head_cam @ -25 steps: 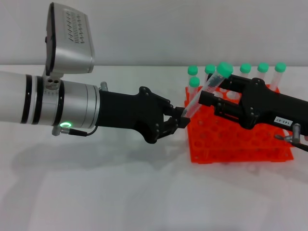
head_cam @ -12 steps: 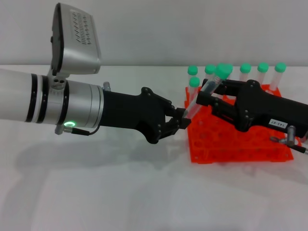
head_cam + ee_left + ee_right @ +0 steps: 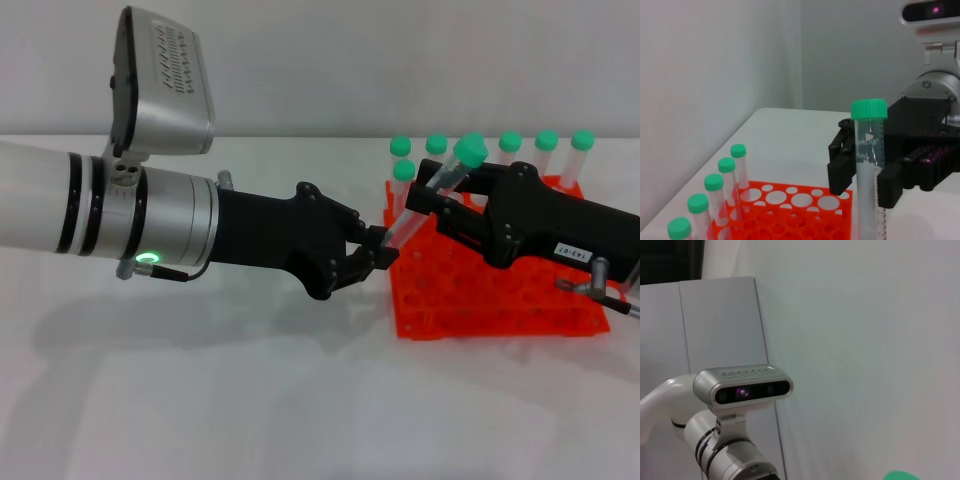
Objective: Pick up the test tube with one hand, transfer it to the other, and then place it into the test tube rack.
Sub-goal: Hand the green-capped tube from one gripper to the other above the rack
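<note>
The test tube [image 3: 405, 218] is clear with a green cap and slants over the back-left corner of the orange test tube rack [image 3: 480, 300]. My left gripper [image 3: 380, 248], on the silver-white forearm, is shut on the tube's lower end. My right gripper [image 3: 432, 205], black with a white label, reaches in over the rack, its fingers closed on the tube's upper part below the cap. The left wrist view shows the tube [image 3: 867, 150] upright between the right gripper's fingers [image 3: 840, 172], above the rack [image 3: 790, 200]. The right wrist view shows only a sliver of green cap [image 3: 900, 475].
Several more green-capped tubes [image 3: 510, 145] stand in the rack's back rows, behind the right gripper, and also show in the left wrist view [image 3: 715, 185]. The rack sits on a white table [image 3: 250, 400] before a white wall. The left arm's camera housing [image 3: 165, 85] rises above its forearm.
My right gripper has moved a little left along the tube, closer to the left gripper. The tube's cap has shifted slightly down. The left gripper has stayed almost still.
</note>
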Controlling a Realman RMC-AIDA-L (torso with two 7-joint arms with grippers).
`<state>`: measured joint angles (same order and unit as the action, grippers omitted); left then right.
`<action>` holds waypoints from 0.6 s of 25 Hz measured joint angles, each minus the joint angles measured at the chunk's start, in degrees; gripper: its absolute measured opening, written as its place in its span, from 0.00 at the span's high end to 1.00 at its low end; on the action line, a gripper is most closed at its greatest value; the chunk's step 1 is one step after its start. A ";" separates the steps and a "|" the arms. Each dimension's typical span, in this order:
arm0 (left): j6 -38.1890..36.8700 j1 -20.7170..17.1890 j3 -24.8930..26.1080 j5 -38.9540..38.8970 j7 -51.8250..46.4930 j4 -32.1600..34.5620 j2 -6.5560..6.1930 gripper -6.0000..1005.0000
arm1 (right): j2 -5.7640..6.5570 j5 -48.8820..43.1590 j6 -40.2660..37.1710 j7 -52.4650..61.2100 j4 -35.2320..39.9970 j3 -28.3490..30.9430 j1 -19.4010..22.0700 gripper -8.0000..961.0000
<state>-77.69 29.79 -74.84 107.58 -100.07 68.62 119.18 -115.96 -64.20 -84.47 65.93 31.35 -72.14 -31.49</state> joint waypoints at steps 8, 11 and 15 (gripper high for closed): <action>1.06 -0.08 0.05 0.67 -0.02 -0.37 -0.01 0.86 | 0.12 0.15 -0.81 -1.92 0.09 -0.05 0.71 0.69; 1.24 0.13 0.05 0.72 0.01 -1.08 -0.01 0.86 | 0.01 0.57 -1.04 -3.03 0.06 -0.41 0.89 0.72; 1.29 0.27 0.05 0.78 0.01 -1.35 -0.01 0.87 | 0.01 0.71 -0.66 -3.19 -0.18 -1.10 0.58 0.78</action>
<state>-76.40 30.06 -74.79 108.36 -100.06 67.27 119.17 -115.96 -63.49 -85.12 62.74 31.17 -73.24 -30.91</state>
